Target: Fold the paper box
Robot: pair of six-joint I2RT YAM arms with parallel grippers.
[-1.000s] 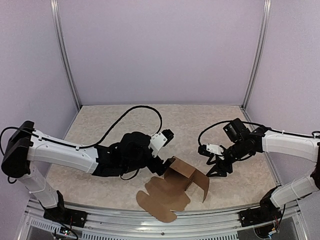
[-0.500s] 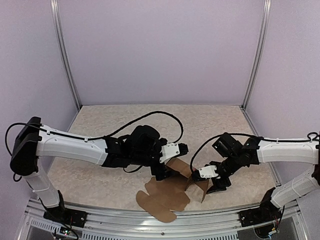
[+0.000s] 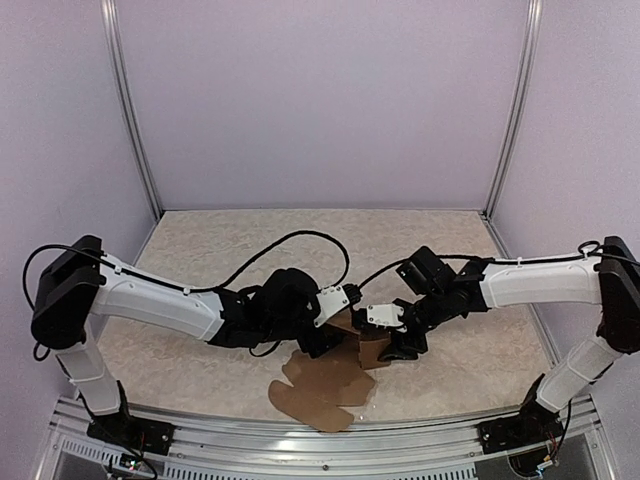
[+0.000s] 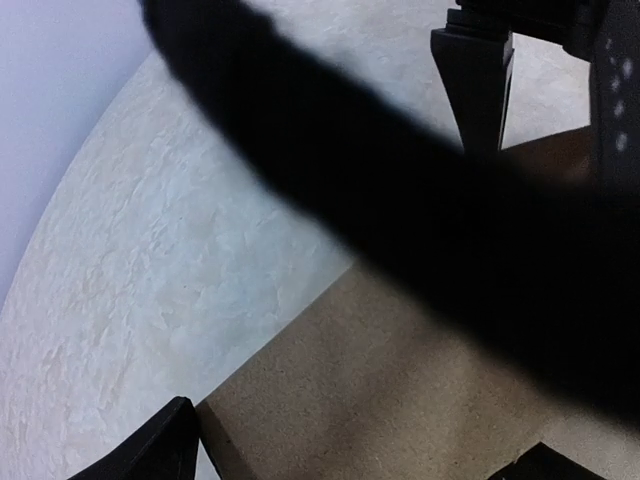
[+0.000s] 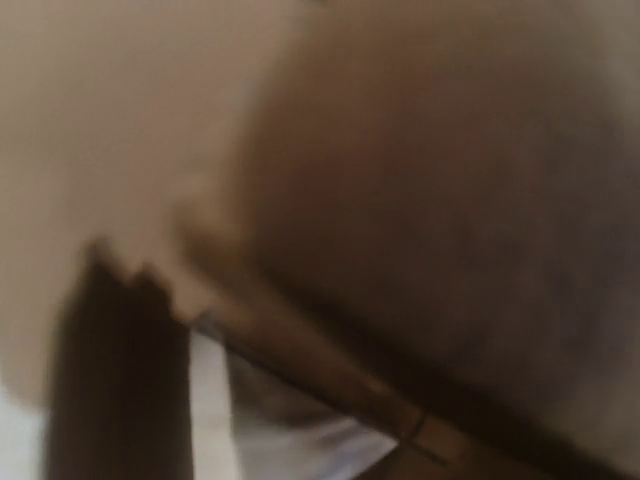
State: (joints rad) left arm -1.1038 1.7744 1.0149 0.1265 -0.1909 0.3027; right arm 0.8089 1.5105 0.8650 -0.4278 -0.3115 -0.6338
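Lilac walls and aluminium corner posts enclose a mottled beige table. The paper box lies near the front edge at the centre. Its rounded flaps rest flat on the table towards my bases, and its far part stands up as a folded panel between my two arms.

My left fingers point down at the left side of this raised part, and my right fingers are low at its right side. The two sets of fingers are near each other with the cardboard between them.

In the left wrist view, my left fingers are wide apart at the lower corners, and a brown face of the paper box spans the space between them. They are clamped on it. A dark blurred band crosses the upper part of that view. Beyond it, a tapered black finger of my right arm points down at the upper edge of the cardboard.

My right fingers stand apart. I cannot tell whether they touch the cardboard. The right wrist view is too blurred to read and shows a brown surface close to the lens, with a dark finger and a pale patch at the lower left.
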